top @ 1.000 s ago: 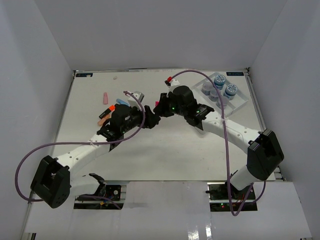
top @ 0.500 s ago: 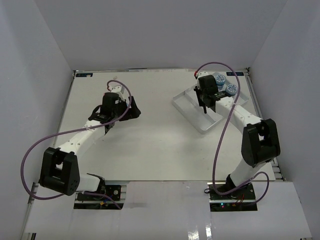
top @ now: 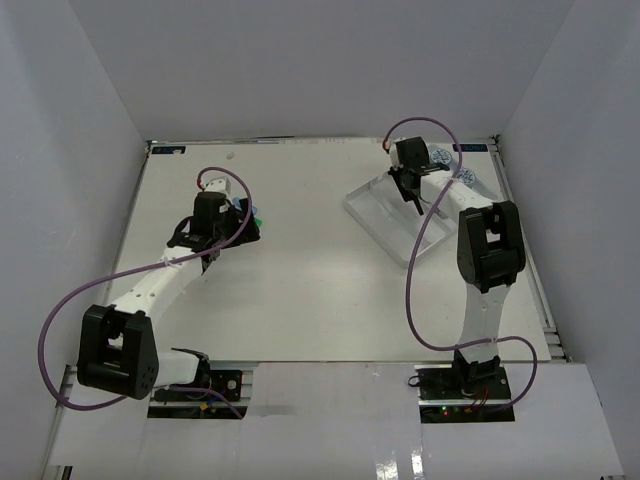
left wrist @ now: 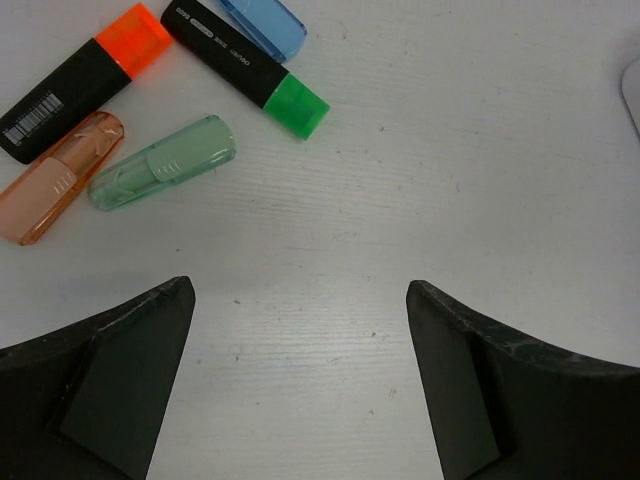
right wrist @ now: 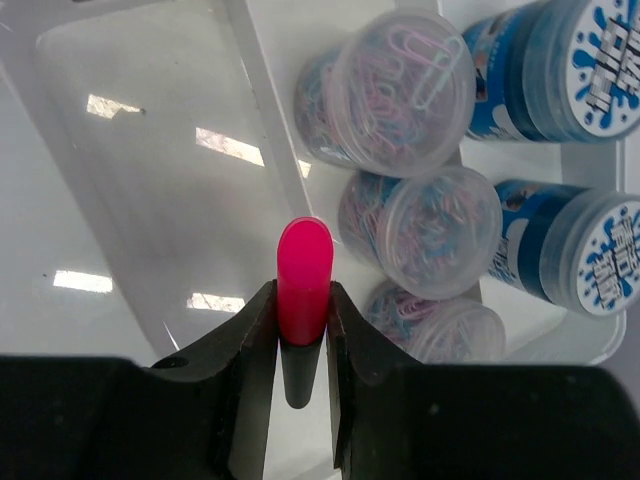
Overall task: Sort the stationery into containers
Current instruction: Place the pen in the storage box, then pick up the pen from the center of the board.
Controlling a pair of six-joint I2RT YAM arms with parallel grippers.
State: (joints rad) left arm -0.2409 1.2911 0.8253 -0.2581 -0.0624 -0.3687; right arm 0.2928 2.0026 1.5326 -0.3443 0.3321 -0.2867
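Stationery lies in two places. We see a pink marker [right wrist: 304, 262] clamped between the fingers [right wrist: 250, 350] of the right gripper [right wrist: 303, 300]. Both pads press on its sides, and its rounded end pokes out past the fingertips. Beneath it is the white tray [right wrist: 140, 120]. The marker's end sits over the low wall between two compartments, and we cannot tell which one it hangs above. To the right of that wall, clear jars [right wrist: 400, 90] full of paper clips sit close together in a line, with blue jars [right wrist: 590, 255] bearing blue-white lids just beside them.

On the other side, the left gripper [left wrist: 300, 390] has its jaws spread wide over the white table [left wrist: 450, 150], gripping nothing. Loose markers lie on the table beyond its fingertips, apart from both fingers:
- an orange-capped black marker [left wrist: 85, 75]
- a green-capped black marker [left wrist: 245, 70]
- a blue piece [left wrist: 265, 20] cut off by the frame edge
- a clear orange piece [left wrist: 60, 175] just beside a clear green piece [left wrist: 160, 163]
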